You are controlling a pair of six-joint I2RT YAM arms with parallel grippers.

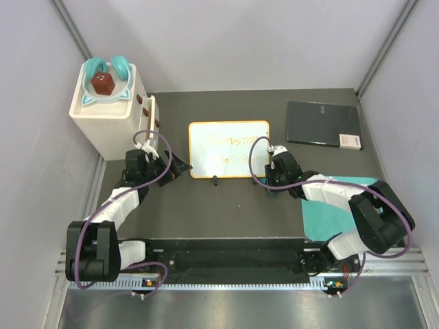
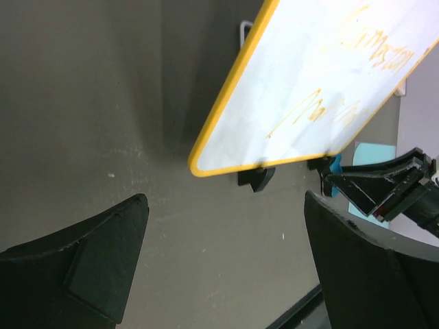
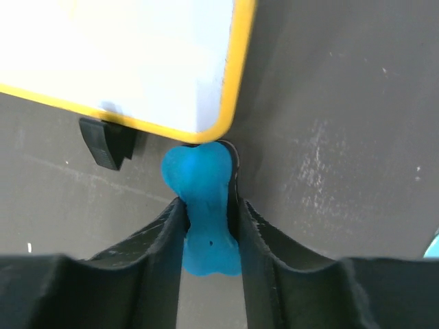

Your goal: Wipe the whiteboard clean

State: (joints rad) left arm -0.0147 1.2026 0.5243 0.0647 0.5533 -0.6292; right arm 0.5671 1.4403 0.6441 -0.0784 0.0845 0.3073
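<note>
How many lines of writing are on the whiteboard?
2, both faint yellow on the whiteboard: upper line across its far half, lower line just beneath it. Fainter marks could be missed.

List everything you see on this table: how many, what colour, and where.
whiteboard: one, white with yellow frame, centre
blue piece: one, blue, at whiteboard's near right corner
slab: one, dark grey, far right
mat: one, teal, near right
box: one, white, far left
headphones: one pair, teal, on box
lump: one, dark red, on box, within headphones' band
left pincer: one, black, open, left of whiteboard
right pincer: one, black, shut on blue piece
</note>
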